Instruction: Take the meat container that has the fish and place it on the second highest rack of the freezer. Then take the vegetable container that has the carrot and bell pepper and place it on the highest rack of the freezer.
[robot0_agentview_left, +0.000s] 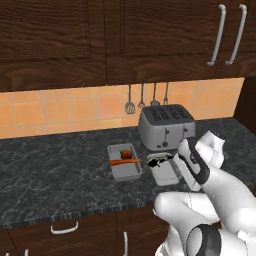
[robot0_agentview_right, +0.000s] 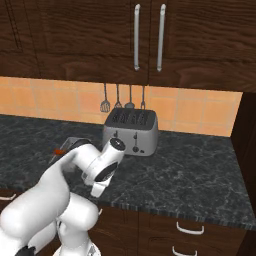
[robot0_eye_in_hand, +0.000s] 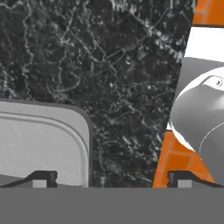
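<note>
Two pale grey containers sit side by side on the dark counter in front of the toaster. The vegetable container (robot0_agentview_left: 126, 172) on the left holds the carrot (robot0_agentview_left: 125, 161) and the bell pepper (robot0_agentview_left: 126, 153). To its right, the meat container (robot0_agentview_left: 166, 176) holds the dark fish (robot0_agentview_left: 157, 161), and my arm covers its right edge. My gripper (robot0_eye_in_hand: 113, 179) is open and empty, pointing down at the counter. Its left fingertip (robot0_eye_in_hand: 41, 178) stands over a rounded container corner (robot0_eye_in_hand: 85, 131). An orange carrot tip (robot0_agentview_right: 59, 151) peeks out beside my arm. The freezer is out of view.
A silver four-slot toaster (robot0_agentview_left: 165, 127) stands just behind the containers, close to my hand. Utensils (robot0_agentview_left: 141, 100) hang on the orange tiled wall above it. Dark wood cabinets (robot0_agentview_left: 165, 35) hang overhead. The counter's front edge (robot0_agentview_left: 75, 212) runs below the containers.
</note>
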